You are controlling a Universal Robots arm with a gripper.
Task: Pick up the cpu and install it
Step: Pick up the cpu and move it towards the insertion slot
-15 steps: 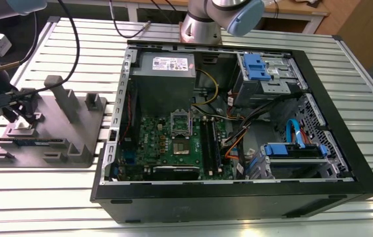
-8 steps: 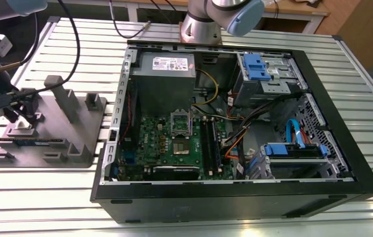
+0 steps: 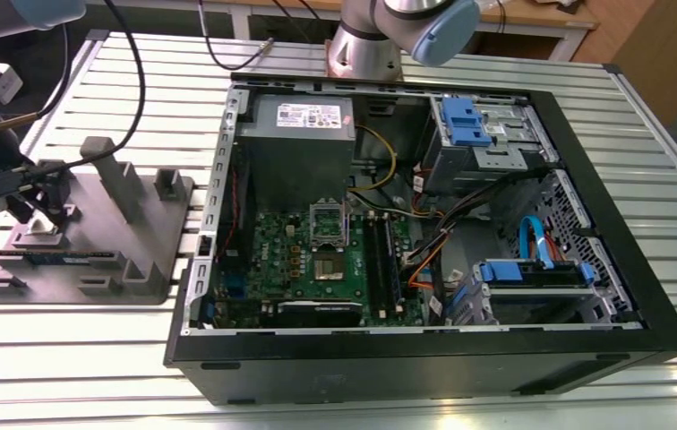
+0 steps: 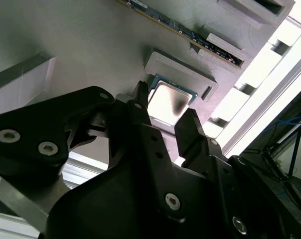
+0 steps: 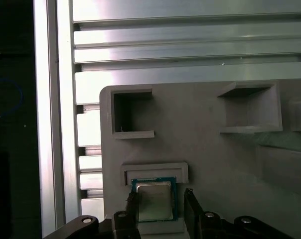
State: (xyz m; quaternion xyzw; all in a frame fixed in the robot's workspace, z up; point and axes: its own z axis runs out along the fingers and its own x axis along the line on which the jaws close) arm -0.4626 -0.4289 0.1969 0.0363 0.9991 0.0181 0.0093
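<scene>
Spread fingers (image 5: 191, 206) flank the cpu (image 5: 153, 200) recessed in the grey fixture (image 5: 215, 164).

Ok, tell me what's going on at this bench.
A robot arm's claw hangs low over the grey parts holder, at the exterior view's left. The open claw straddles the cpu, which lies flat in its recess, not lifted. The open computer case sits beside the holder, toward the exterior view's right.
</scene>
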